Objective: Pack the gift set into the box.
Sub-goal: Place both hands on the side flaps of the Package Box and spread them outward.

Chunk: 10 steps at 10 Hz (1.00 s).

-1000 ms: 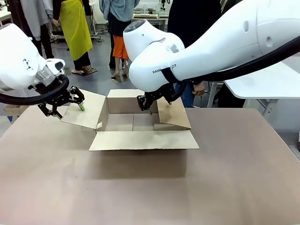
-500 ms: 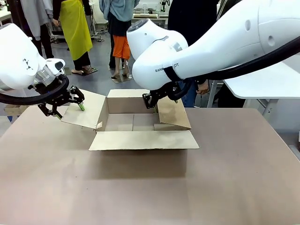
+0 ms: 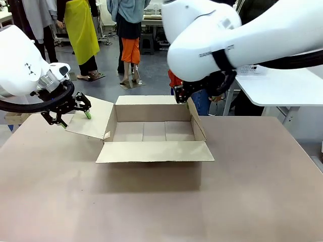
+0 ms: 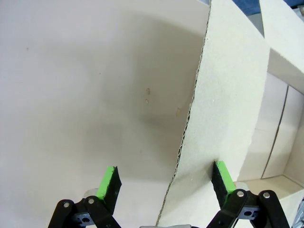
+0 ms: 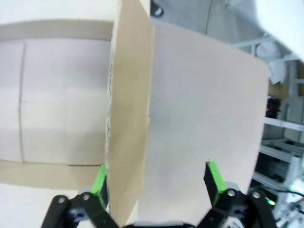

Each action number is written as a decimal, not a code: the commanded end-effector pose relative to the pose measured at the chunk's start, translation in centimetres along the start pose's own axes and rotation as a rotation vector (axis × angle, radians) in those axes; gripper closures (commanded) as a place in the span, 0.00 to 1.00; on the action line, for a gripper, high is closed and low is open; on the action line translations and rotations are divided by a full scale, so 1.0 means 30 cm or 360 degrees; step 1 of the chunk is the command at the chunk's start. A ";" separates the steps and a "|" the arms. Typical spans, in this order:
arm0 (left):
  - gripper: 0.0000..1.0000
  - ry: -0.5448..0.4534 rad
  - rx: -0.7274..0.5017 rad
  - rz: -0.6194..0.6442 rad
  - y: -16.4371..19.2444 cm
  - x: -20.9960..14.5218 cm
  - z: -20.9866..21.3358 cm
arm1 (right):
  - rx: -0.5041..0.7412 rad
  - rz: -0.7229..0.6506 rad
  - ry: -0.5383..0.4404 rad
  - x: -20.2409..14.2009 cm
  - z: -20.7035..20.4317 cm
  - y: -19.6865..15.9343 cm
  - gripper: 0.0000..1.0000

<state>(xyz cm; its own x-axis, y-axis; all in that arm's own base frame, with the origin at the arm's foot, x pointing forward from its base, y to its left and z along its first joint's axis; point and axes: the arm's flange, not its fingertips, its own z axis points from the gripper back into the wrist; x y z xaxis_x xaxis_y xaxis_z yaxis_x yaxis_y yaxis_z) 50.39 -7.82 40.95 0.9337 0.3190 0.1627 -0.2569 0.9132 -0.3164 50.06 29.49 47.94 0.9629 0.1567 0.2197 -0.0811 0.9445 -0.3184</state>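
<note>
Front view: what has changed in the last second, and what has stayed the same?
The right arm rose and swung toward its own side. The right tool, open, straddles the top of the right flap, which leaned over the box and now stands steeper. The left tool, open astride the left flap, and the box stayed put.

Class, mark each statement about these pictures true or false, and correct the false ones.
1. The box has nothing inside it. True.
2. The left end effector is shut on a pen. False: it is open, with a finger on each side of the left flap.
3. The right end effector is open and straddles the right flap. True.
4. The near flap is folded shut over the opening. False: it is folded outward, toward the camera.
</note>
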 end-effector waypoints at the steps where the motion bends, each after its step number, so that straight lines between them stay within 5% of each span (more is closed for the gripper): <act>1: 0.00 -0.0018 0.0019 0.0012 0.000 -0.005 0.008 | 0.0183 -0.0124 -0.0063 -0.091 -0.078 -0.115 0.00; 5: 0.00 -0.0018 0.0019 0.0012 0.000 -0.005 0.008 | 0.0387 -0.0241 -0.0162 -0.162 -0.118 -0.347 0.00; 8: 0.00 -0.0018 0.0019 0.0012 0.000 -0.005 0.008 | 0.0656 -0.0184 -0.0201 -0.155 -0.213 -0.362 0.00; 9: 0.00 -0.0018 0.0019 0.0012 0.000 -0.005 0.008 | 0.0423 -0.0283 -0.0186 -0.142 -0.137 -0.370 0.00; 10: 0.00 -0.0018 0.0019 0.0012 0.000 -0.005 0.008 | 0.0423 -0.0283 -0.0186 -0.142 -0.137 -0.370 0.00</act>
<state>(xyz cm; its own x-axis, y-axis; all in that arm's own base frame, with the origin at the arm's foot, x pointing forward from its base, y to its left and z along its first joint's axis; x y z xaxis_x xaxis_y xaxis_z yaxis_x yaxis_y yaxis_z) 50.39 -7.82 40.94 0.9337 0.3191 0.1625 -0.2570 0.9132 -0.3163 47.94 16.97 45.73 0.9336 0.0141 0.3580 -0.0248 0.9994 0.0254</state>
